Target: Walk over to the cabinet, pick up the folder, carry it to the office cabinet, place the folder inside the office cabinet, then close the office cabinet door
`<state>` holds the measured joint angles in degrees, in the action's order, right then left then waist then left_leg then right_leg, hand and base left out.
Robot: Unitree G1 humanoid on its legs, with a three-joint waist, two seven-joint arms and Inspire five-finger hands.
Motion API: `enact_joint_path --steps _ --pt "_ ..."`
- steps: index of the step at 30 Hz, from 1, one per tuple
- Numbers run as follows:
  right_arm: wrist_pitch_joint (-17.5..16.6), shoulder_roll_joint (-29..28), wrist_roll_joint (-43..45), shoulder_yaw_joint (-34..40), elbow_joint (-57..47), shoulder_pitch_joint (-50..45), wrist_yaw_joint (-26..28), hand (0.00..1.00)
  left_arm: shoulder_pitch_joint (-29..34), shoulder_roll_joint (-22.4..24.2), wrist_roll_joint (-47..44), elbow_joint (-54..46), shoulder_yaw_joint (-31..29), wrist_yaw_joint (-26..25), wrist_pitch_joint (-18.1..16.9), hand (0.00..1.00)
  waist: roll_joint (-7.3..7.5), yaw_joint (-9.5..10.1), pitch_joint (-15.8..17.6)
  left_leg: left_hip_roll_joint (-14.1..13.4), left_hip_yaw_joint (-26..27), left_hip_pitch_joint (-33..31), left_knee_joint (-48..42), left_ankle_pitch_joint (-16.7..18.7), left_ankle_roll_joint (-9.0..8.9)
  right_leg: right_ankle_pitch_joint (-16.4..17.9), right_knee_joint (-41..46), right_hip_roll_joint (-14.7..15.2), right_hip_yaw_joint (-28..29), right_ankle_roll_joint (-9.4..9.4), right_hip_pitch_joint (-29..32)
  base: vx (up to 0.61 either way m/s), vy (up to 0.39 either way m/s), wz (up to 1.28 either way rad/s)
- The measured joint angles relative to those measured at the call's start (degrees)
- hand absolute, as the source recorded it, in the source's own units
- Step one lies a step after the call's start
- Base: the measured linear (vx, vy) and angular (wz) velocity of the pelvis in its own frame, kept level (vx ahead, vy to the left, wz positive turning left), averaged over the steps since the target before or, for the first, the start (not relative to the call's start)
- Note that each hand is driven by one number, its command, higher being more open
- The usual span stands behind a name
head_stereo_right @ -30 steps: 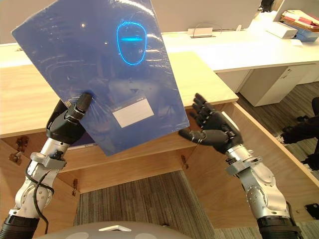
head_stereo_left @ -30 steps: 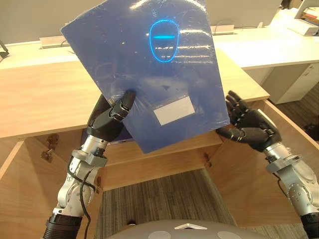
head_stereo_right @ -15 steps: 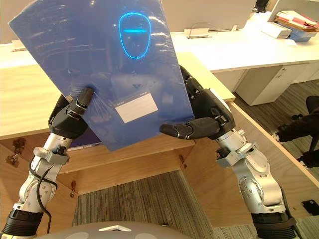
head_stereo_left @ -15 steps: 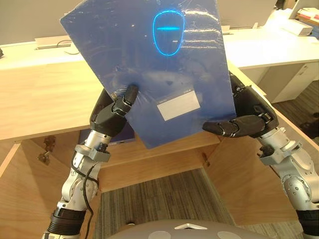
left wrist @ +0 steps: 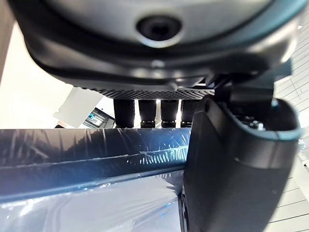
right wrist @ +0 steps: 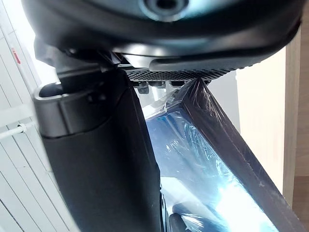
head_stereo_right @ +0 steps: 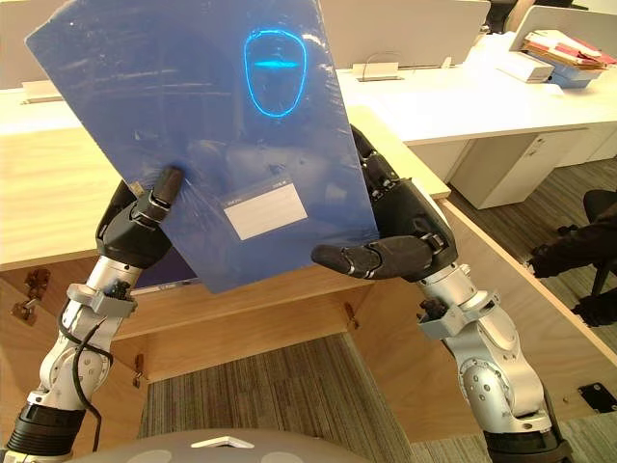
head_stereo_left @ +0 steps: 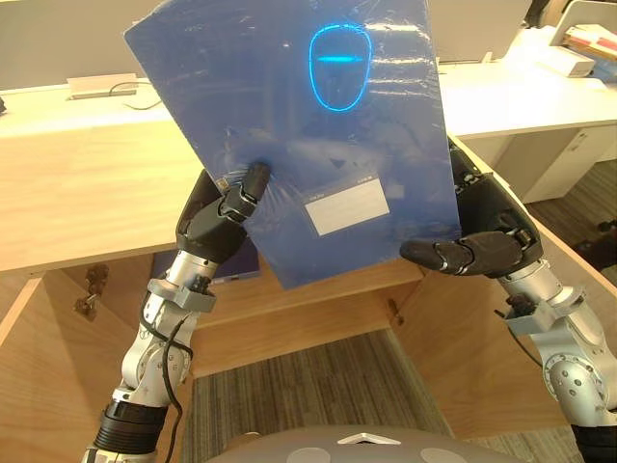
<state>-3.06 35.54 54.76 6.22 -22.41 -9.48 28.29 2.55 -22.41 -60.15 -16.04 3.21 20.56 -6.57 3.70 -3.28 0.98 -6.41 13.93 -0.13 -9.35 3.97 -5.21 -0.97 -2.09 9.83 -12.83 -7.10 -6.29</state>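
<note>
Above the desk (head_stereo_left: pixel 87 193), fingers of the left hand (head_stereo_left: pixel 217 227) pinch the folder (head_stereo_left: pixel 308 125); the right hand (head_stereo_left: pixel 482 251) meets its corner, grasp unclear.

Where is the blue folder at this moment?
In the left eye view, the folder is held up mid-frame, tilted, gripped by the left hand, over the wooden cabinet.

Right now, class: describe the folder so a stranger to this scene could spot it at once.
Above the open wooden cabinet, the left hand holds up the folder. It is the big glossy blue slab with a white label, unlike the stacked papers on the white desk.
</note>
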Motion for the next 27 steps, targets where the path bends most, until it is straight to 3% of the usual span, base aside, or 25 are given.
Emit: enact_joint_path --steps 6,11,15,19,27 --pt "1.0 1.42 2.56 0.0 -0.26 -1.09 0.09 1.0 -0.55 -0.67 -0.04 0.0 0.39 0.14 0.0 0.0 -0.14 -0.03 -0.34 -0.29 -0.14 -1.44 -2.96 1.46 0.19 -0.16 -0.05 0.07 0.42 -0.19 0.27 -0.01 0.007 -0.02" --pt "2.43 9.35 5.22 -0.51 0.06 -1.23 1.38 1.0 -0.55 -1.6 -0.18 0.02 0.43 0.71 0.0 0.0 -0.01 0.15 -0.45 -0.3 -0.29 -1.71 -3.57 1.8 0.31 -0.18 -0.1 0.11 0.51 -0.22 0.2 0.0 0.0 0.0" --pt "3.92 15.24 5.33 -2.66 2.66 -1.2 3.85 1.0 -0.66 -5.13 -0.05 0.04 1.47 1.41 0.0 0.0 -0.01 0.26 -0.47 -0.31 -0.3 -1.72 -3.57 1.79 0.3 -0.18 -0.1 0.1 0.52 -0.22 0.21 0.0 0.0 0.0" --pt "4.75 15.72 5.3 -4.25 5.17 -1.18 4.95 1.0 -0.69 -9.08 1.46 1.04 1.35 3.0 0.02 0.0 -0.1 0.24 -0.52 -0.31 -0.23 -1.67 -3.55 1.79 0.3 -0.21 -0.12 0.1 0.56 -0.23 0.22 0.0 0.0 0.0" --pt "4.75 15.58 5.18 -4.42 10.42 -1.04 4.78 1.0 -0.82 -9.65 8.81 5.38 -3.28 3.11 0.0 0.0 -0.49 0.18 -0.78 -0.31 -0.14 -1.58 -3.47 1.79 0.29 -0.23 -0.21 0.07 0.59 -0.24 0.23 0.0 0.0 0.0"
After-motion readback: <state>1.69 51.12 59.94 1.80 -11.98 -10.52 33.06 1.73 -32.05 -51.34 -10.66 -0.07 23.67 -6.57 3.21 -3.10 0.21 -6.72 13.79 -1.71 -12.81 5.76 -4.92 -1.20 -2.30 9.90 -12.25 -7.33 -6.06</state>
